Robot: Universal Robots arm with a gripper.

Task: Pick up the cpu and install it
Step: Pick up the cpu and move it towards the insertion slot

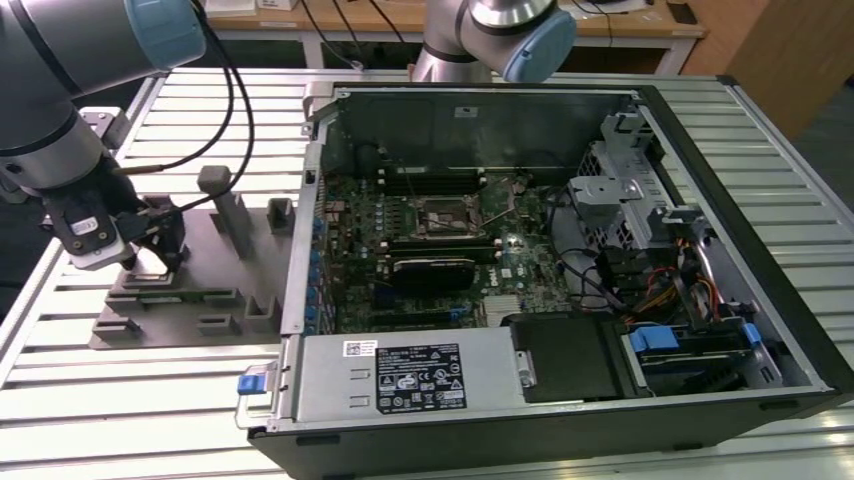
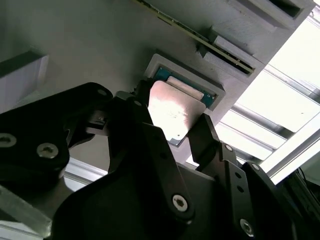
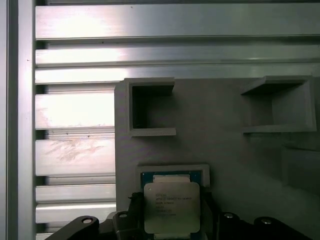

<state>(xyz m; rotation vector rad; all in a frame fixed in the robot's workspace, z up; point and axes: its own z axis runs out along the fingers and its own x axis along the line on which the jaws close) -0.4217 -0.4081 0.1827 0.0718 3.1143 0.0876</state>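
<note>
Your gripper [image 2: 172, 114] is open around the cpu's opposite edges, in its pocket near the grey plate's [image 3: 225, 140] edge. Judge it light, stiff, slick-topped, fragile underneath.

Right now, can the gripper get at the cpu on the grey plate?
Probably yes: the gripper sits at both sides of the cpu in its recess on the grey plate, and nothing covers it.
</note>
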